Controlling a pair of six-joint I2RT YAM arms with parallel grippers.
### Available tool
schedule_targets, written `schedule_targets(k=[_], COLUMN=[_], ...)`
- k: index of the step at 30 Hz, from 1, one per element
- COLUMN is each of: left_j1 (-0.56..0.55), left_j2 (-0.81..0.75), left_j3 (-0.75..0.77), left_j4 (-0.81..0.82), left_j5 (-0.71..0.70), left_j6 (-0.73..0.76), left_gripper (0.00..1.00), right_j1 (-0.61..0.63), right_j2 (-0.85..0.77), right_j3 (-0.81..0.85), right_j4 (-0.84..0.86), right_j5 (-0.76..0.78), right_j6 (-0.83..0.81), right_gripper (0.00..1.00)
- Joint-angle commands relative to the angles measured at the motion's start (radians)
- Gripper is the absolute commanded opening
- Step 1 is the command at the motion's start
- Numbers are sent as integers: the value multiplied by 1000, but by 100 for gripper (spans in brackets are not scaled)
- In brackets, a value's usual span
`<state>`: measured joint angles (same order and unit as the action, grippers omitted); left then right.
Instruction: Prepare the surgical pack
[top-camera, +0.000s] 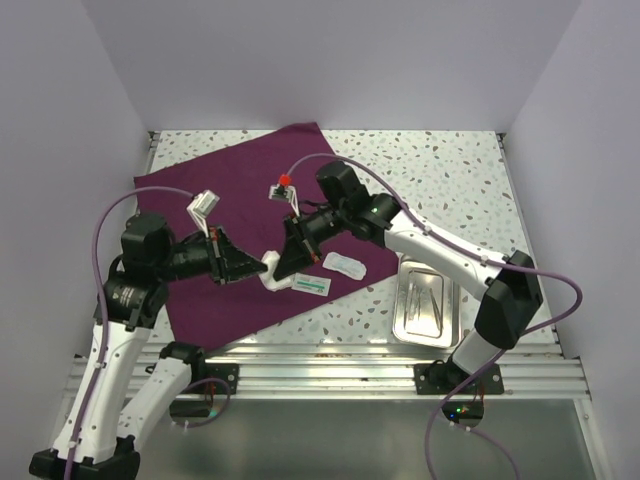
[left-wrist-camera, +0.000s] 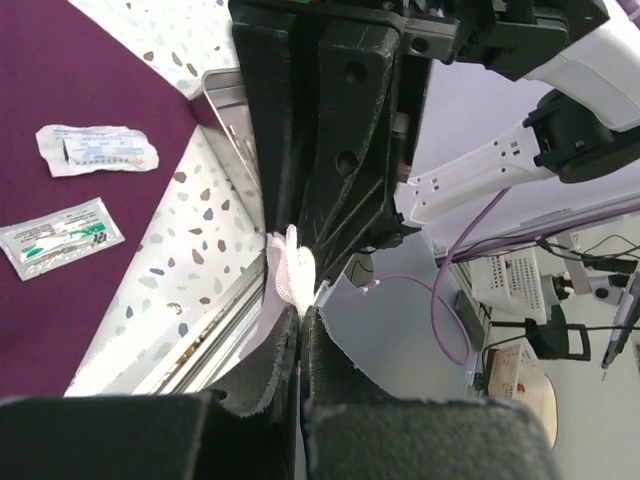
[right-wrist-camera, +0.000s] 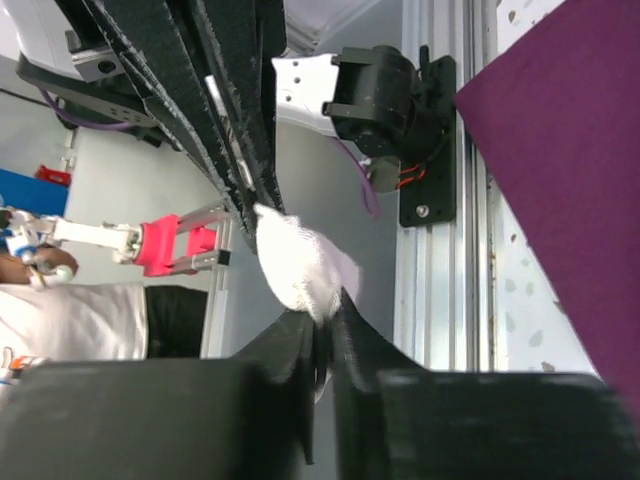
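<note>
While the purple cloth (top-camera: 250, 180) lies spread on the speckled table (top-camera: 450, 180), the left gripper (top-camera: 256, 264) is clamped on one end of a white gauze pad (top-camera: 272, 274) above the cloth's near edge. The right gripper (top-camera: 288, 262) pinches its other end. Two small packets (top-camera: 312, 285) lie on the cloth just right. The steel tray (top-camera: 398, 305), holding thin instruments (top-camera: 428, 300), sits on the table farther right.

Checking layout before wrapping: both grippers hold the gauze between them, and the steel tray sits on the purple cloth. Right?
Not quite. The top view shows the tray on the speckled table, right of the cloth, not on it. The left gripper and right gripper do hold the gauze between them.
</note>
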<state>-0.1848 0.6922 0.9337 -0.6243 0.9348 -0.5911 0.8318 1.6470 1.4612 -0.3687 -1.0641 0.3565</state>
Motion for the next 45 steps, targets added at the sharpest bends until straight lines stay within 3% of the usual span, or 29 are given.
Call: schedule_targets(k=[1,2,5,10,12,16,18,21,25,30,34,38,41,42,45], left_j1=[-4,-4,-4,-4,-4,-4,-4,-4,-5,-5,-5,-5,-7,-11,-19], left_j2=[39,50,98,202,272,377,423,492,572,651,693,737,759,768,774], left_j3=[0,7,40,92,102,65,42,42,40,37,54,57,54,54,53], left_j4=[-17,-31,-83,-100,-118,-82,-49,-23,14,60,57,57,63,63,72], left_j5=[-26,-49,-203,-470,-562,-593,-609,-605,-567,-499,-496,-481,-461,-458,-452], left_j6=[-4,19,40,10,-6,-19,-19,-4,4,11,48,65,71,73,70], left_gripper=[3,24,58,70,71,71,71,69,68,67,67,65,63,62,61], right_j1=[0,-3,-49,-249,-368,-584,-714,-802,-861,-873,-875,-873,-873,-873,-873], right_j2=[-19,-23,-47,-153,-222,-285,-315,-338,-279,-133,-70,-27,-3,-1,2], right_j3=[5,7,-31,-235,-319,-424,-472,-499,-507,-483,-480,-470,-467,-473,-486], right_j4=[-5,-54,-139,-258,-317,-551,-587,-622,-596,-546,-469,-443,-455,-454,-443], right_j5=[19,41,150,308,370,675,725,812,819,572,462,461,521,535,569], right_j6=[3,-14,-15,12,-1,-59,-79,-74,-82,-145,-145,-126,-129,-126,-114], right_gripper=[0,0,0,0,0,0,0,0,0,0,0,0,9,18,24])
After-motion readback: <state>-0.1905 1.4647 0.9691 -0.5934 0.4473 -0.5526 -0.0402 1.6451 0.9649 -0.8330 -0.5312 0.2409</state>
